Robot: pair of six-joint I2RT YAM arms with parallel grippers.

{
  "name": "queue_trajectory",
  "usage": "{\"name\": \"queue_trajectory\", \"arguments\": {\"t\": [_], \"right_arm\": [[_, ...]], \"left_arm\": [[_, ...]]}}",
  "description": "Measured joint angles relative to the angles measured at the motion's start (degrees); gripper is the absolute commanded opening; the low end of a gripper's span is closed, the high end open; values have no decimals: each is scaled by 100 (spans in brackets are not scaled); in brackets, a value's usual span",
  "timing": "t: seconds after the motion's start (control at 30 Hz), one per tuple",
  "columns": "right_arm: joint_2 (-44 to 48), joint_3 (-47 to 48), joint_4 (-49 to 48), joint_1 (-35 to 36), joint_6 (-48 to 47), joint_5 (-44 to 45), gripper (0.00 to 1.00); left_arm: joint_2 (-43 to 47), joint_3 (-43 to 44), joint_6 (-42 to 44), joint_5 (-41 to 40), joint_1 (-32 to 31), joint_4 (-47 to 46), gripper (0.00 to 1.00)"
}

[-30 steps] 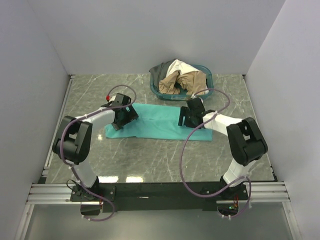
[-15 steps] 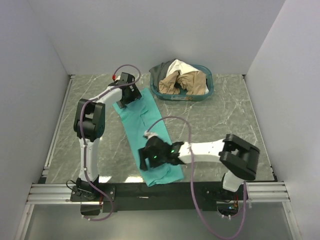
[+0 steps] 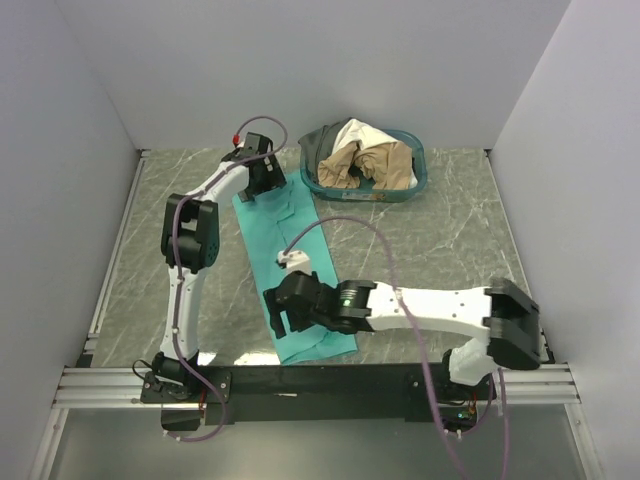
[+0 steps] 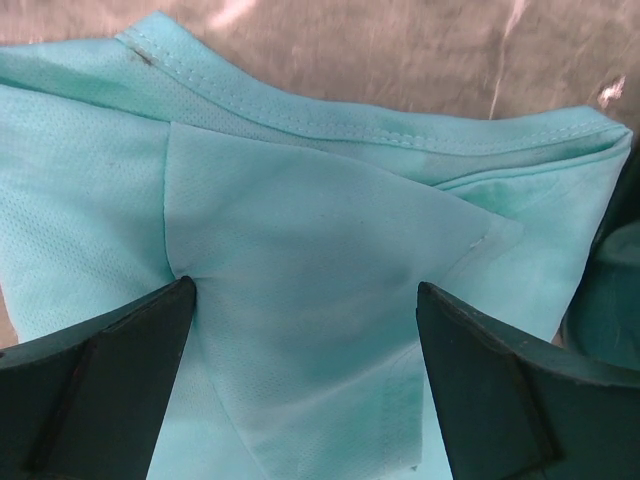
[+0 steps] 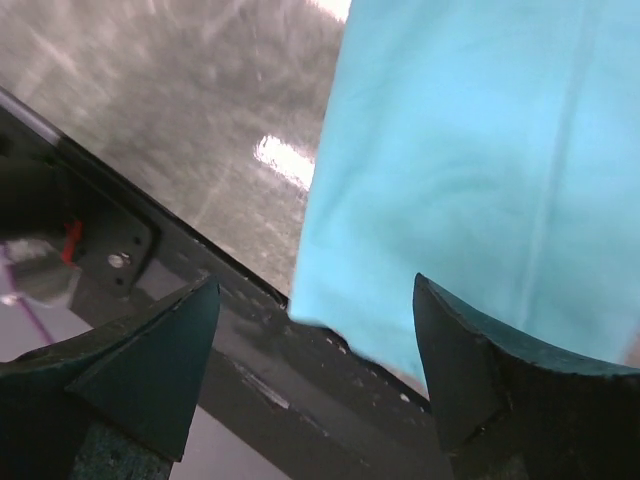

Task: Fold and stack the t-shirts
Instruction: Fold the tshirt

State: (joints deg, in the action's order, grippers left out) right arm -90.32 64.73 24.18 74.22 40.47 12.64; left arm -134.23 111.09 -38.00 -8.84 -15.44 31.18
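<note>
Lengthwise on table (image 3: pixel 450 240), from beside basket (image 3: pixel 312 184) to near edge: teal-green t-shirt (image 3: pixel 285 235), flat. Left gripper (image 3: pixel 250 190) spread wide over far end; right gripper (image 3: pixel 275 315) likewise unclenched, over near hem

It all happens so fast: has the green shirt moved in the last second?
Yes. The teal t-shirt swung from lying crosswise before the basket to running from it toward the near rail.
</note>
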Motion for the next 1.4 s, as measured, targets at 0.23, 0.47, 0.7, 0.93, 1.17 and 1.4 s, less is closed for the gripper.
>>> {"name": "queue_trajectory", "arguments": {"t": [0.23, 0.47, 0.7, 0.93, 1.17, 1.4], "right_arm": [[1541, -382, 455, 0, 275, 789, 88], [2778, -1250, 975, -24, 826, 1276, 100], [3611, -2004, 981, -125, 1073, 1652, 100], [3849, -2245, 748, -380, 1088, 1856, 100], [3742, -2677, 22, -1858, 811, 516, 99], [3663, -2916, -439, -2140, 455, -334, 99]], "left_arm": [[-776, 1270, 7, 33, 238, 184, 100], [-1185, 2000, -35, 527, 643, 219, 100], [-286, 1198, -2, 726, 732, 553, 99], [3161, -1637, -223, -212, -356, 273, 99], [5278, -4345, -984, -485, -1827, -138, 99], [5877, -5781, -1853, -874, -3036, 697, 99]]}}
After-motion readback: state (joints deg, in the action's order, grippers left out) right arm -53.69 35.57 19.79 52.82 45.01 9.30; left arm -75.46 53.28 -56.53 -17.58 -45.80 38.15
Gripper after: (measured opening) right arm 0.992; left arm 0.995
